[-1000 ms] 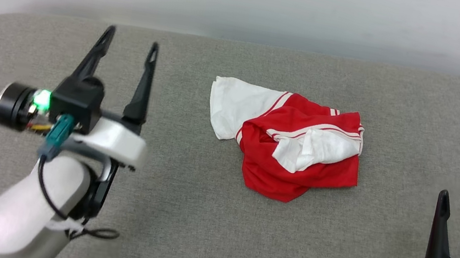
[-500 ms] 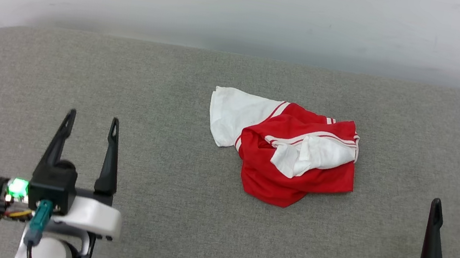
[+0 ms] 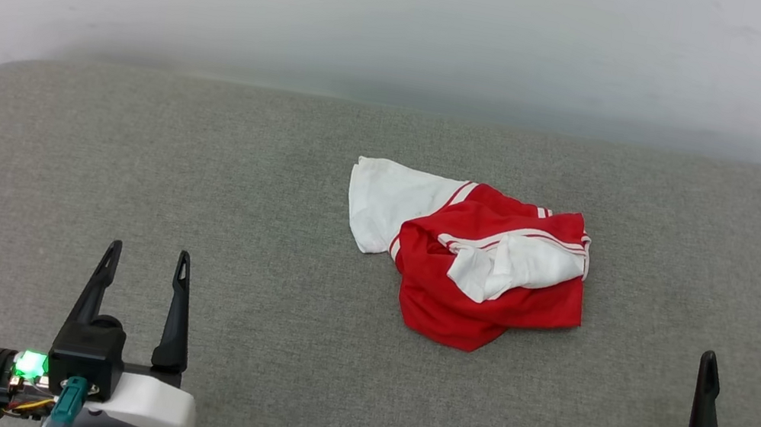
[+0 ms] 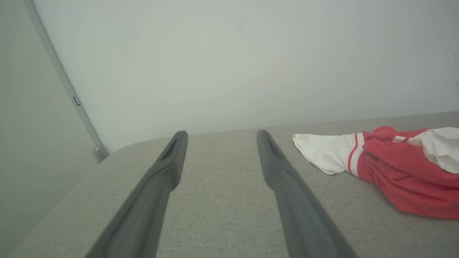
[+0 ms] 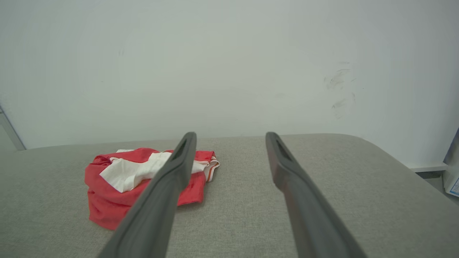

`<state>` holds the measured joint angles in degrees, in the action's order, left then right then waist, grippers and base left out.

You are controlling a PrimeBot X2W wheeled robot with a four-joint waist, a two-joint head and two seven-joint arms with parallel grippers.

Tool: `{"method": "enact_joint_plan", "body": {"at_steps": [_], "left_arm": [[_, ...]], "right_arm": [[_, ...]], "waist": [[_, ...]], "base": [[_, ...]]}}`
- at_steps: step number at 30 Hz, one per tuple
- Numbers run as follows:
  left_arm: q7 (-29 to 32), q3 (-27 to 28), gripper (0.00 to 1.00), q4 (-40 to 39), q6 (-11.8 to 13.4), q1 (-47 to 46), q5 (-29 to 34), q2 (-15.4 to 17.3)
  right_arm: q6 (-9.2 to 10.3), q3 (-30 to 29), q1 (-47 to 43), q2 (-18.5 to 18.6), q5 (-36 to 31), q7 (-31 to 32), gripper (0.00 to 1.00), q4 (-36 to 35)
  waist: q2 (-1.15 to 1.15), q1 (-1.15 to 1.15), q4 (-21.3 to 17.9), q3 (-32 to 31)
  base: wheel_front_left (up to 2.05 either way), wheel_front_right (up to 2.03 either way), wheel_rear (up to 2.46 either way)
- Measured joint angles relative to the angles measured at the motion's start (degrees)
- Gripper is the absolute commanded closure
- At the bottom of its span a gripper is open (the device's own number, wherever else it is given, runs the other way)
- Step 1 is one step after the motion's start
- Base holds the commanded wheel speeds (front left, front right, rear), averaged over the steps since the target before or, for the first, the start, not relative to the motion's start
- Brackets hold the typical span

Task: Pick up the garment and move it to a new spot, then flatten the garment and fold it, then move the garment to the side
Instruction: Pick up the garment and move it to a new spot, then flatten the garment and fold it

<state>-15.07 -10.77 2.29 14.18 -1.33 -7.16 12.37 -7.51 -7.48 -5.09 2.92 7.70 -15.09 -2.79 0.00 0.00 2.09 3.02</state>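
Left gripper (image 3: 149, 254) hangs released over the grey cushion (image 3: 292, 369), fingers spread, nothing between them. Right gripper (image 3: 742, 362) is the same: wide apart and empty. The garment (image 3: 488, 309) lies crumpled on the cushion, ahead and right of the left claw, ahead and left of the right claw, well apart from both. Red body, white sleeves, striped trim. It's bunched, so no lettering reads.

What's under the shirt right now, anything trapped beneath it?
The shirt lies bunched directly on the grey cushion. Nothing pokes out at its edges, but whatever the heap itself covers cannot be seen.
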Motion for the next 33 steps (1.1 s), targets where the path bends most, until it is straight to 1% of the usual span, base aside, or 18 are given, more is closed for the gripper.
{"method": "enact_joint_plan", "body": {"at_steps": [7,11,13,17,21,26,29,32,33], "left_arm": [[0.00,2.35,0.00,1.03,-2.70,0.96,2.18,-1.88],[0.00,3.38,0.00,1.55,-4.20,0.75,3.02,-2.30],[0.00,4.00,0.00,1.63,-5.23,-0.88,3.07,-2.32],[0.00,4.45,0.00,2.75,-7.94,-7.73,3.81,-1.48],[-0.01,5.08,0.00,3.96,-11.31,-16.52,3.58,-0.18],[-0.01,5.14,0.00,8.75,-15.25,-26.77,3.47,2.09],[0.01,4.28,0.00,13.43,-17.68,-32.99,3.44,3.68],[1.43,2.79,0.00,16.51,-19.54,-38.91,2.83,4.54],[2.71,1.97,0.00,17.36,-20.00,-41.13,2.48,4.98]], "right_arm": [[0.00,0.15,-0.66,0.01,0.27,-0.01,0.00,0.46],[0.00,0.43,-0.68,0.01,0.34,0.00,0.00,0.51],[0.00,0.47,-0.59,0.00,0.34,-0.01,0.00,0.48],[0.00,0.54,-0.12,0.01,0.34,0.00,0.00,0.16],[0.00,0.73,1.06,0.00,0.29,0.00,0.00,-0.36],[0.00,0.54,2.59,0.01,0.31,-0.01,0.00,-0.70],[0.00,0.44,2.94,0.01,0.34,-0.01,0.00,-0.81],[0.00,0.46,3.58,0.01,0.44,-0.01,0.00,-0.89],[0.00,0.49,3.91,0.01,0.51,-0.01,0.00,-0.94]], "waist": [[0.00,0.00,0.20,-0.73],[0.00,0.00,-0.09,-0.60],[0.00,0.00,-0.25,-0.26],[0.00,0.00,-0.70,0.72],[0.00,0.00,-1.49,2.33],[0.00,0.00,-2.90,4.69],[0.00,0.00,-3.76,6.15],[0.00,0.00,-4.53,7.58],[0.00,0.00,-4.77,8.06]], "base": [[0.00,0.00,0.00],[0.00,0.00,0.00],[0.00,0.00,0.00],[0.00,0.00,0.00],[0.00,0.00,0.00],[0.00,0.00,0.00],[0.00,0.00,0.00],[0.00,0.00,0.00],[0.00,0.00,0.00]]}}
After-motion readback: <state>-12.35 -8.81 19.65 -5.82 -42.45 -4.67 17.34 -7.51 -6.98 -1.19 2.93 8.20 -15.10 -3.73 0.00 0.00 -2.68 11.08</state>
